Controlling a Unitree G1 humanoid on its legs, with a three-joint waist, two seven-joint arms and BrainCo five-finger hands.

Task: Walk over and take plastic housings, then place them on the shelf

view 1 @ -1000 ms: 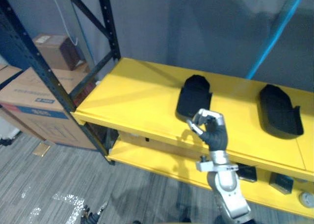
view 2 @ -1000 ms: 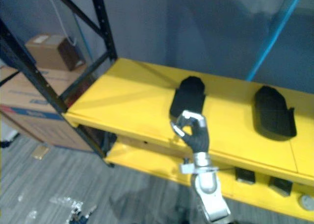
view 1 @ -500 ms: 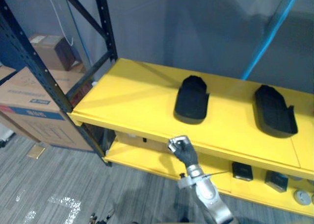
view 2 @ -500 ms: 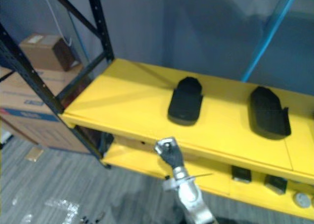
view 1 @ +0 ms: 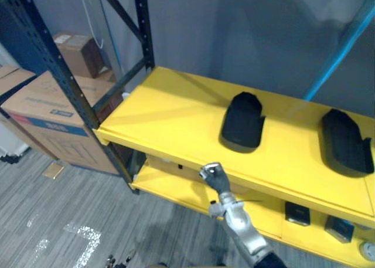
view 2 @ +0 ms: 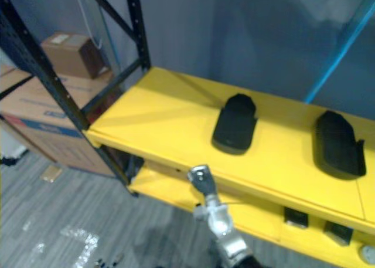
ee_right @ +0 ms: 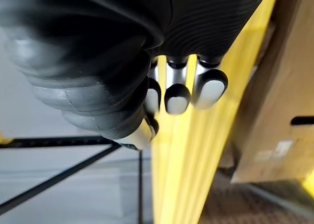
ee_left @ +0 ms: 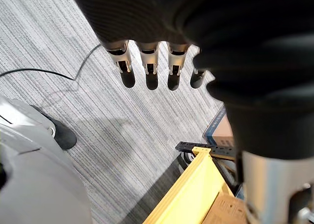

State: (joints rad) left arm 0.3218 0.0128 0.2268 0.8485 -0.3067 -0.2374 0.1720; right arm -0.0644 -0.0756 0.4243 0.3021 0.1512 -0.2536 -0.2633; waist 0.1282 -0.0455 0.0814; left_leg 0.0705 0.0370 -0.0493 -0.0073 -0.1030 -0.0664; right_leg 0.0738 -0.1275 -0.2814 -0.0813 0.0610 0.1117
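Down from the height of the top board a second ago, the right hand [view 1: 212, 175] now sits below that board's front edge. Its fingers [ee_right: 176, 95] are curled in against the palm and pinch nothing. The camera has shifted too, so the whole scene sits a little differently. Both housings lie where they lay.

Biggest in sight is the yellow shelf [view 1: 176, 107], framed by dark blue uprights [view 1: 55, 63]. Its top board runs above and beyond the right fingers, and its lower board [view 1: 167, 189] lies beyond and below them. Under everything is the grey striped floor [view 1: 41, 221]. A large cardboard box [view 1: 50, 115] stands on the floor well to the left of the right fingers, outside the rack. A smaller brown box [view 1: 79, 52] sits farther back behind it.

On the top board, the left housing [view 1: 243, 122], a black plastic shell, lies flat up and slightly right of the curled fingers, near them but apart. The right housing [view 1: 345, 142], much the same shape, lies well to their right on the same board. Two small dark parts [view 1: 297, 213] sit on the lower board, right of the fingers and lower.

The left hand [ee_left: 149, 62] hangs over the floor, its fingers straight, slightly spread and holding nothing. A corner of the yellow shelf shows beyond their tips.
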